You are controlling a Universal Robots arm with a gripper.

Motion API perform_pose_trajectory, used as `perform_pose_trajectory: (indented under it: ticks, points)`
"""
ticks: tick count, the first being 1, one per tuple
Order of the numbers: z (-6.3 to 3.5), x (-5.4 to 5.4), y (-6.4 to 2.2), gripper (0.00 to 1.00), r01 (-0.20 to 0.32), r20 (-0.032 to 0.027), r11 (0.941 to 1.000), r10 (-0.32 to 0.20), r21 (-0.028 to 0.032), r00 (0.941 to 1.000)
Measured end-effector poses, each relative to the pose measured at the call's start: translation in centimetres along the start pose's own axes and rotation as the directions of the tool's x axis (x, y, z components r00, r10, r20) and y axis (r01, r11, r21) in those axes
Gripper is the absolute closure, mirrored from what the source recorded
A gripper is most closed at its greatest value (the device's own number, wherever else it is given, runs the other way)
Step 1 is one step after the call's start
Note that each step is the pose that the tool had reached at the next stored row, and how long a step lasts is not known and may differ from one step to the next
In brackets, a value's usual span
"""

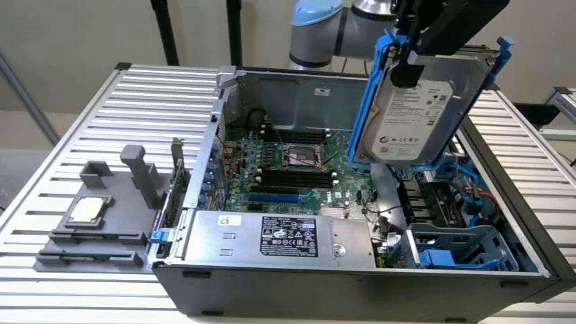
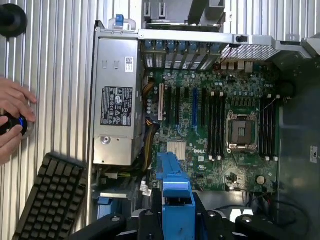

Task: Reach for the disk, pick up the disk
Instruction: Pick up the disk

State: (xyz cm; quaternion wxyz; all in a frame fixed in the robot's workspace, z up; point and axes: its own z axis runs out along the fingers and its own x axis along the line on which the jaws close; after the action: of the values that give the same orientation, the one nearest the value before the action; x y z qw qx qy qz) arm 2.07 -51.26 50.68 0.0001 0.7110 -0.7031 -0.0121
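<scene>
The slatted metal table (image 1: 81, 121) carries everything here, and it lies well below the gripper. On it rests the open computer case (image 1: 360, 283), directly under the gripper, with the green motherboard (image 1: 297, 169) on its floor. Below the gripper and toward the near side of the case sits the large silver box with a black label (image 1: 279, 236) (also seen in the wrist view (image 2: 116, 102), beside the motherboard (image 2: 215, 125)).

The robot arm (image 1: 320, 27) comes in from behind the case. Its gripper (image 1: 423, 50) is raised above the case, over the side at the exterior view's right, and its black fingers are clamped on the upper edge of the disk (image 1: 414, 118). The disk hangs straight down from the gripper, tilted a little, clear of the case, with its white label facing the exterior camera. The blue carrier bracket (image 1: 367, 101) frames it on both long sides; in the wrist view the blue bracket (image 2: 175, 185) runs out from between the gripper fingers (image 2: 150, 222).

Far from the gripper, on the table at the exterior view's left, stands a grey tray (image 1: 90, 236) with a small square silver chip (image 1: 88, 210) on it. In the wrist view a black keyboard (image 2: 50, 200) lies on the table outside the case, and near it a person's hand (image 2: 12, 120) rests on a small dark device (image 2: 12, 125).
</scene>
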Motion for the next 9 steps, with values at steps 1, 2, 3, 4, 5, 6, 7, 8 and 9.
perform_pose_trajectory:
  ticks: [1, 2, 3, 4, 5, 6, 7, 8, 9]
  points:
    - [-0.01, 0.3, -0.22, 0.67, 0.000, -0.0001, 1.0000, 0.000, -0.0001, 1.0000]
    - [-0.02, 0.6, -0.44, 0.67, 0.000, -0.0001, 1.0000, 0.000, -0.0001, 1.0000]
    - [-0.03, 0.9, -0.65, 0.67, 0.000, -0.0001, 1.0000, 0.000, -0.0001, 1.0000]
    - [-0.04, 1.1, -0.86, 0.67, 0.000, -0.0001, 1.0000, 0.000, -0.0002, 1.0000]
    - [-0.04, 1.4, -1.07, 0.67, 0.000, 0.0001, 1.0000, 0.000, -0.0002, 1.0000]
    - [-0.05, 1.7, -1.28, 0.67, 0.000, 0.0000, 1.0000, 0.000, -0.0003, 1.0000]
    - [-0.07, 2.0, -1.50, 0.67, 0.000, -0.0001, 1.0000, 0.000, -0.0003, 1.0000]
    - [-0.07, 2.3, -1.71, 0.67, 0.000, -0.0001, 1.0000, 0.000, -0.0004, 1.0000]
    - [-0.08, 2.6, -1.94, 0.67, 0.000, 0.0000, 1.0000, 0.000, -0.0005, 1.0000]
